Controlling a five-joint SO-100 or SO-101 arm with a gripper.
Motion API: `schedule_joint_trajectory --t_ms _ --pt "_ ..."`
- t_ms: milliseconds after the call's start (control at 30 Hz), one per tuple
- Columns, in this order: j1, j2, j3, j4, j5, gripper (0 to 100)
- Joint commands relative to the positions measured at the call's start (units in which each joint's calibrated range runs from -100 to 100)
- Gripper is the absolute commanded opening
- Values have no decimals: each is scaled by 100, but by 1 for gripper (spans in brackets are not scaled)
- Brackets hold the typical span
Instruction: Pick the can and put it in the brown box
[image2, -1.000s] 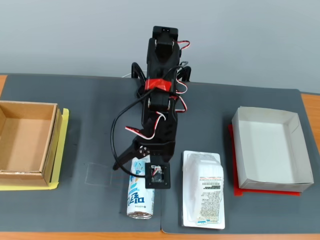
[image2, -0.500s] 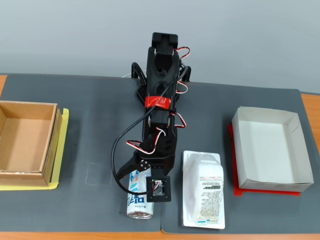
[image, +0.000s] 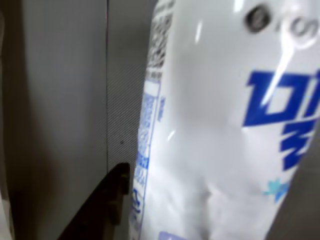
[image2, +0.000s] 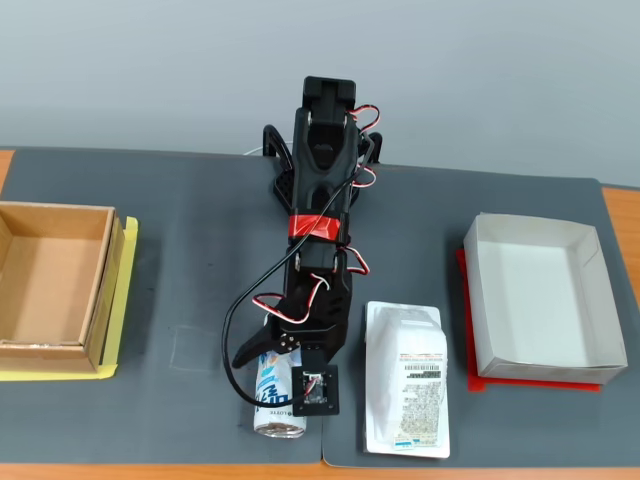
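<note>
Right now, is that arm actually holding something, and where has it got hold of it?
The gripper is around the can, at the middle of its side. Its fingers bracket the can, but a firm clamp cannot be confirmed.

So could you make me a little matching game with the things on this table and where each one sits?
Things:
1. can
2. brown box
3. white package
4. white tray-like box

Places in the fixed view:
A. far right, on a red underlay
B. far left, on a yellow sheet
C. between the arm's fingers, near the front edge
D. lying flat just right of the arm

Pairs: 1-C, 2-B, 3-D, 4-A
</note>
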Motion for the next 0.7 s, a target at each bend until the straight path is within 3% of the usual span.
schedule_joint_trajectory --t_ms 0,667 --pt "49 15 -194 -186 18 46" --pt "58 506 -284 -186 12 46"
